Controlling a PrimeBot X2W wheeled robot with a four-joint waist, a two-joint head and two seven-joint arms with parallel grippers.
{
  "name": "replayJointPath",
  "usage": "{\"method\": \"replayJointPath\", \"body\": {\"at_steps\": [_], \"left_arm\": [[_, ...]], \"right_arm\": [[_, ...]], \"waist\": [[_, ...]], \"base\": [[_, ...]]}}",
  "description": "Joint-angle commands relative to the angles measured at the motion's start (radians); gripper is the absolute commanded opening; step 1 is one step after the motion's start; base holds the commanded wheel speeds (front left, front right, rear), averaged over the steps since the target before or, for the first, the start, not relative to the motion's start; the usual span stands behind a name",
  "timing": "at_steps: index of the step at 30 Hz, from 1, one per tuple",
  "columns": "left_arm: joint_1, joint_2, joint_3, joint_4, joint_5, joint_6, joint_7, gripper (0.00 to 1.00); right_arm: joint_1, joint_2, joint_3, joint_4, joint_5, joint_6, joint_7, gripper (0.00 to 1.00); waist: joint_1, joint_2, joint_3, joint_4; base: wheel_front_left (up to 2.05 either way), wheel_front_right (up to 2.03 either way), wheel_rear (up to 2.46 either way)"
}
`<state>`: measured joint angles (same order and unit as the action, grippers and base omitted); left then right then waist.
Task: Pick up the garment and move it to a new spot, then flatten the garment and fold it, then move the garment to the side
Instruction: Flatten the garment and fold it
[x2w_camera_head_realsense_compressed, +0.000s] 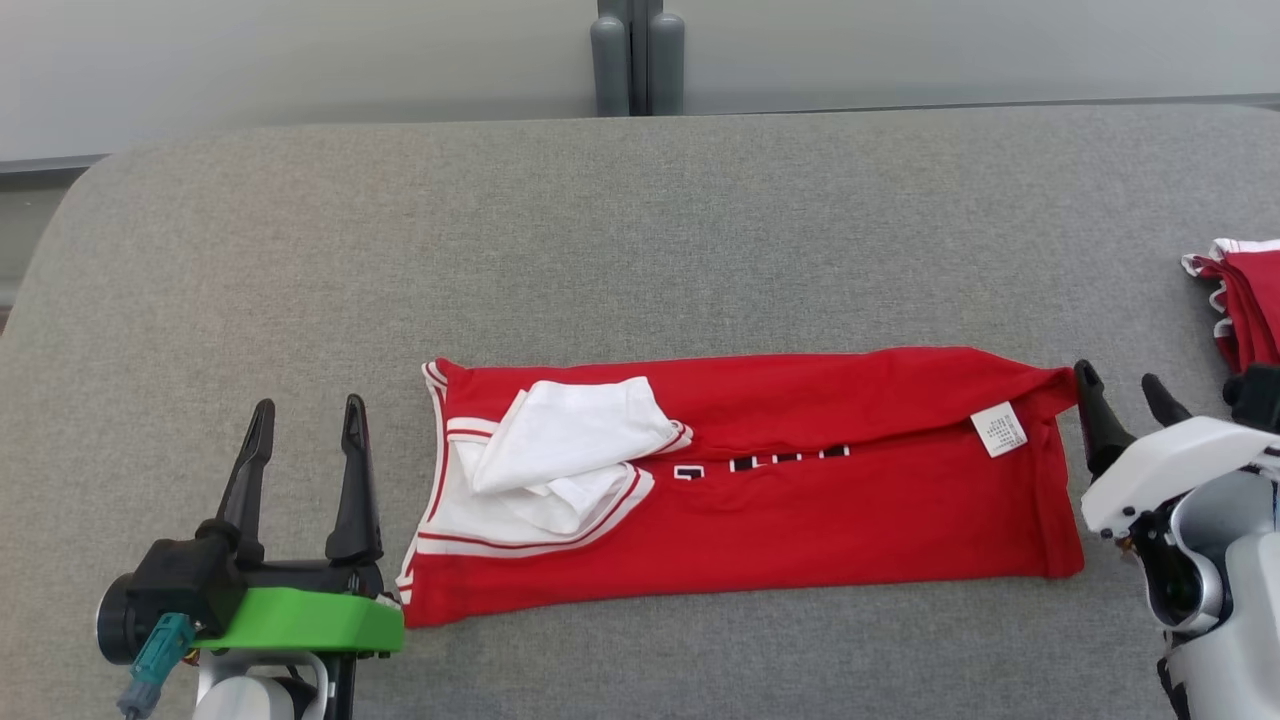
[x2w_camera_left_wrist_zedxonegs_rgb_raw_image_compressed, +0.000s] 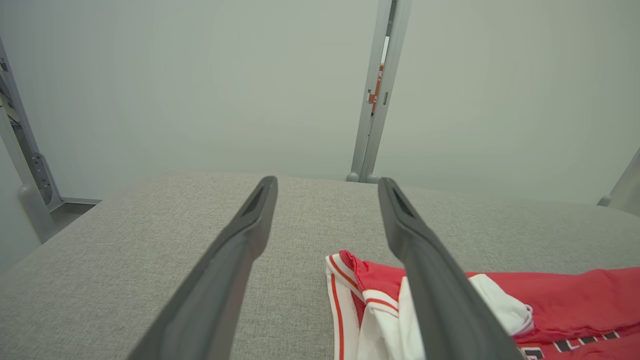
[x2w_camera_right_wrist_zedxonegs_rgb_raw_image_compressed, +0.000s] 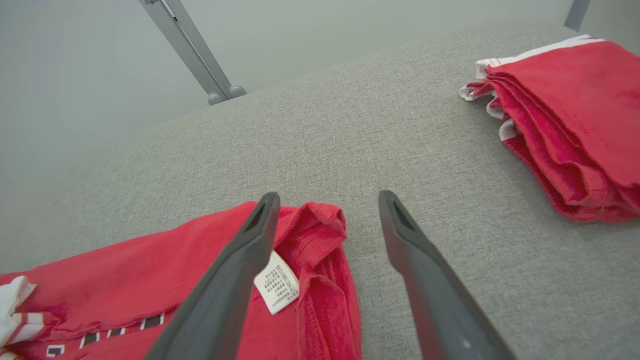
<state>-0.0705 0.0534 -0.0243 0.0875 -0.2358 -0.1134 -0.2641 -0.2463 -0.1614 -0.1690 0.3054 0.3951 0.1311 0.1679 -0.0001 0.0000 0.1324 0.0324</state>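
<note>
The garment (x2w_camera_head_realsense_compressed: 800, 500) is a red jersey with white trim, folded into a long band across the grey table. Its white-trimmed end lies at the left with a white flap on top, and a white care label (x2w_camera_head_realsense_compressed: 1000, 430) sits near its right end. My left gripper (x2w_camera_head_realsense_compressed: 305, 425) stands open just left of the jersey's left end, with nothing between its fingers. In the left wrist view the trim (x2w_camera_left_wrist_zedxonegs_rgb_raw_image_compressed: 345, 290) lies under the right finger. My right gripper (x2w_camera_head_realsense_compressed: 1120, 385) is open at the jersey's right end, its left finger beside the upper right corner (x2w_camera_right_wrist_zedxonegs_rgb_raw_image_compressed: 320, 220).
A stack of folded red garments (x2w_camera_head_realsense_compressed: 1245, 300) lies at the table's right edge, also seen as a pile (x2w_camera_right_wrist_zedxonegs_rgb_raw_image_compressed: 565, 125) in the right wrist view. A grey post (x2w_camera_head_realsense_compressed: 637, 55) stands behind the table. Bare grey table surface (x2w_camera_head_realsense_compressed: 600, 250) stretches behind the jersey.
</note>
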Motion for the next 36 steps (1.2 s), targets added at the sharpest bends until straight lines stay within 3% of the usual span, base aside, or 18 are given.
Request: {"method": "replayJointPath", "body": {"at_steps": [1,7,14,25,36], "left_arm": [[0.011,-0.002,0.01,0.006,0.004,-0.004,0.001,1.0],[-0.005,-0.002,0.008,0.018,-0.021,-0.01,0.001,1.0],[-0.006,-0.002,-0.003,0.03,-0.044,-0.012,0.001,1.0],[0.009,-0.002,0.014,0.033,-0.05,-0.015,0.001,1.0],[-0.002,-0.002,0.02,0.033,-0.051,-0.016,0.0,1.0]], "right_arm": [[-0.029,0.004,-0.014,0.015,-0.023,-0.001,0.011,1.0],[-0.134,0.033,-0.048,0.11,-0.099,-0.001,0.081,1.0],[-0.137,0.059,-0.055,0.213,-0.182,-0.001,0.147,1.0],[-0.065,0.073,-0.037,0.237,-0.196,-0.001,0.189,1.0],[-0.126,0.092,-0.019,0.297,-0.236,-0.001,0.181,1.0]], "waist": [[0.0001,0.0,0.003,0.0],[0.0001,0.0,0.022,0.007],[0.0001,0.0,0.027,0.029],[0.0001,0.0,0.027,0.027],[0.0001,0.0,0.042,0.033]], "base": [[0.0,0.0,0.0],[0.0,0.0,0.0],[0.0,0.0,0.0],[0.0,0.0,0.0],[0.0,0.0,0.0]]}}
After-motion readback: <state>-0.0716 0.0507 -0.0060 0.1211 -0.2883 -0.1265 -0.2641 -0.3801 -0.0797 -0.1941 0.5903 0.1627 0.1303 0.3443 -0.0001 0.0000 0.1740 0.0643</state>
